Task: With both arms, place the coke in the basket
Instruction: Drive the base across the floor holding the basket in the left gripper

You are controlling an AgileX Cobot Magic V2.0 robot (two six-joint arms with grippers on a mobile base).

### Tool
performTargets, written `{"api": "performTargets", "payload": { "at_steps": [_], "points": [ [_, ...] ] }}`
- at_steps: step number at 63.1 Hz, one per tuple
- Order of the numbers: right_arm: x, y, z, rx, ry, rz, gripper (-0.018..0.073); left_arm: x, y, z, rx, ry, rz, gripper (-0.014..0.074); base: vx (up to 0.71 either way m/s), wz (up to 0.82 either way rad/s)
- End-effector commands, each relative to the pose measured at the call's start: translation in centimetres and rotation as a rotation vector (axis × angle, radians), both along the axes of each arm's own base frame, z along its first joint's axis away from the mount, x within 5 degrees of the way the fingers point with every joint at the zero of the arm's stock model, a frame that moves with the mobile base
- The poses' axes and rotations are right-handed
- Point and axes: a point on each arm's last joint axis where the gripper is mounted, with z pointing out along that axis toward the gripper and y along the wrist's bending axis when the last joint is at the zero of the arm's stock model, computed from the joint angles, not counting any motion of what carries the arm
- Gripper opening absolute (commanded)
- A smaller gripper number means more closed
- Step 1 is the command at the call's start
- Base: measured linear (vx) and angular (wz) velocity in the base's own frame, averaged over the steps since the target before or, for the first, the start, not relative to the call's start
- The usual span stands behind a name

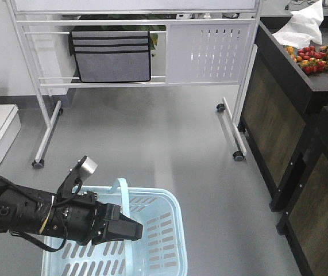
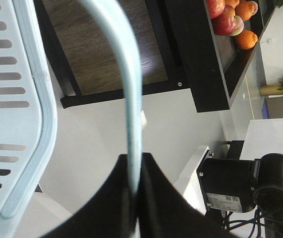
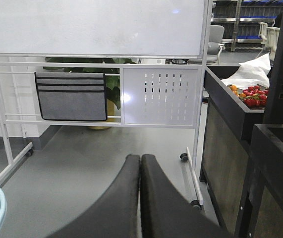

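Note:
The light blue basket (image 1: 169,230) hangs low at the front left, held off the grey floor. Its pale handle (image 1: 122,187) stands upright, and my left gripper (image 1: 134,231) is shut on that handle (image 2: 131,99); in the left wrist view the strap runs straight down between the black fingers (image 2: 156,193). The basket's slotted wall (image 2: 12,89) fills the left of that view. My right gripper (image 3: 140,157) is shut with nothing between its pads and points over bare floor toward the whiteboard stand; it is out of the front view. The coke is out of view.
A wheeled whiteboard stand (image 1: 135,52) with a grey fabric pocket (image 1: 111,56) crosses the back. A dark shelf unit (image 1: 290,115) carrying fruit (image 1: 316,56) and a white bag runs along the right. White furniture stands at the left edge.

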Motion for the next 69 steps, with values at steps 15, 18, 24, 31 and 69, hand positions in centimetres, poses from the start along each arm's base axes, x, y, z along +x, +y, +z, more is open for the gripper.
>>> {"api": "performTargets", "payload": {
  "at_steps": [15, 18, 24, 31, 69],
  "points": [
    [-0.03, -0.02, 0.10, 0.001, -0.068, -0.002, -0.0010, 0.01, -0.48, 2.21, -0.090, -0.044, 0.005, -0.0007, 0.09, -0.03],
    [-0.03, -0.02, 0.10, 0.001, -0.068, -0.002, -0.0010, 0.01, -0.48, 2.21, -0.090, -0.044, 0.005, -0.0007, 0.08, -0.02],
    [-0.03, -0.02, 0.11, 0.001, -0.069, -0.002, -0.0010, 0.01, -0.48, 2.21, -0.090, -0.044, 0.005, -0.0007, 0.08, -0.02],
    [-0.03, -0.02, 0.10, 0.001, -0.068, -0.002, -0.0010, 0.01, -0.48, 2.21, -0.090, -0.044, 0.005, -0.0006, 0.08, -0.03],
    [-0.03, -0.02, 0.10, 0.001, -0.068, -0.002, -0.0010, 0.01, -0.48, 2.21, -0.090, -0.044, 0.005, -0.0005, 0.09, -0.02]
  ]
}}
